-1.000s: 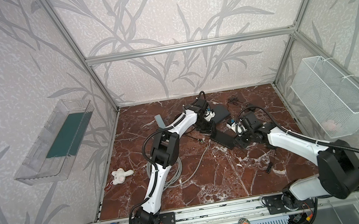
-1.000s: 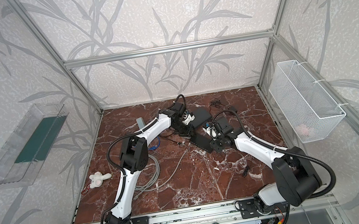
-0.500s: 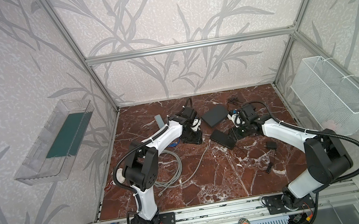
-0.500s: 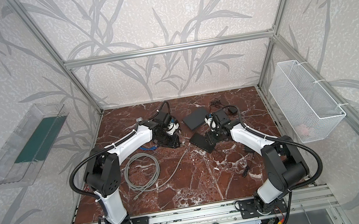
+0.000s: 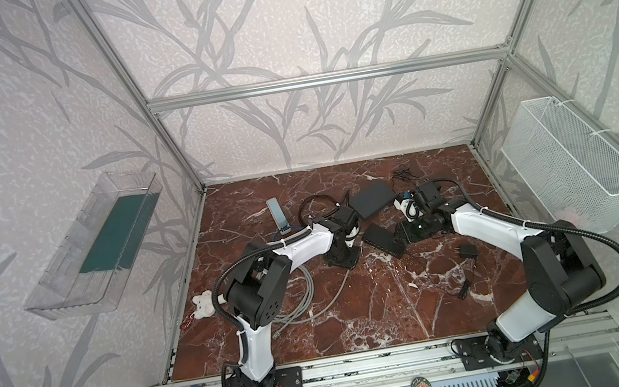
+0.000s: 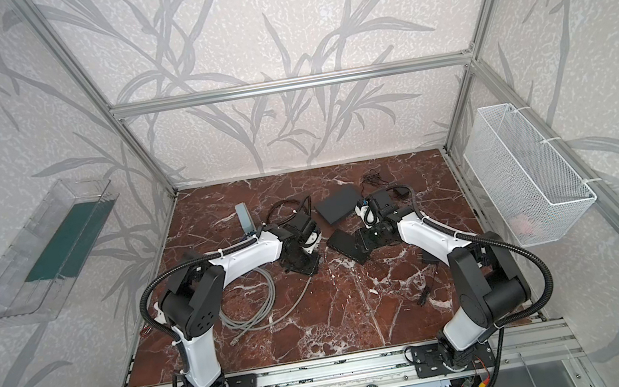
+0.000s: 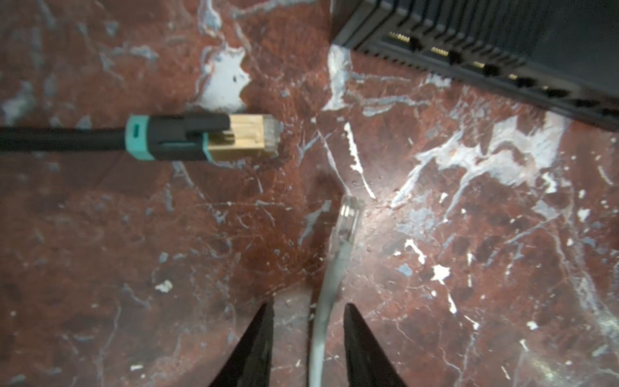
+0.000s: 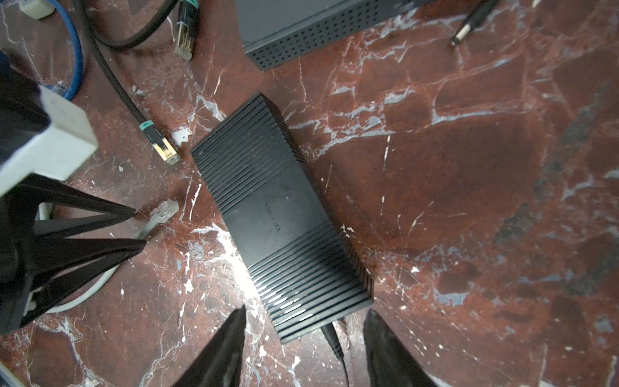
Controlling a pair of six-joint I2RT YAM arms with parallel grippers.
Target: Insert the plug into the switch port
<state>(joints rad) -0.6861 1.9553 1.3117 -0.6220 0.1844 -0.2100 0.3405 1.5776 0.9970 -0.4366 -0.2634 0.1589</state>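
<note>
**Item: clear network plug on grey cable, awaiting pickup**

Location: the plug (image 7: 346, 217) lies flat on the marble bench (image 7: 469, 268). Its tip points roughly towards the black ribbed switch (image 8: 281, 214) but is clearly apart from it. The switch's row of ports (image 7: 445, 55) faces the plug's side of the bench.

Left end effector (image 7: 308, 305): the fingers stand apart, one on each side of the grey cable (image 7: 323, 318) just behind the plug. Neither finger appears to touch the cable.

Right end effector (image 8: 305, 309): the fingers stand apart at the end of the switch where a thin power lead enters, gripping nothing.

Also present: a black cable with a gold plug (image 7: 248, 135), lying beside the clear plug and unconnected.

Handling, as judged:
- The plug is very light and made of hard, brittle plastic, probably with a thin latch tab that should not be crushed.
- The cable is springy and will likely twist the plug if held far back.
- The best hold is across the plug's flat sides or on the cable directly behind it.
- The switch looks light and may slide on the smooth stone, so it needs bracing.
</note>
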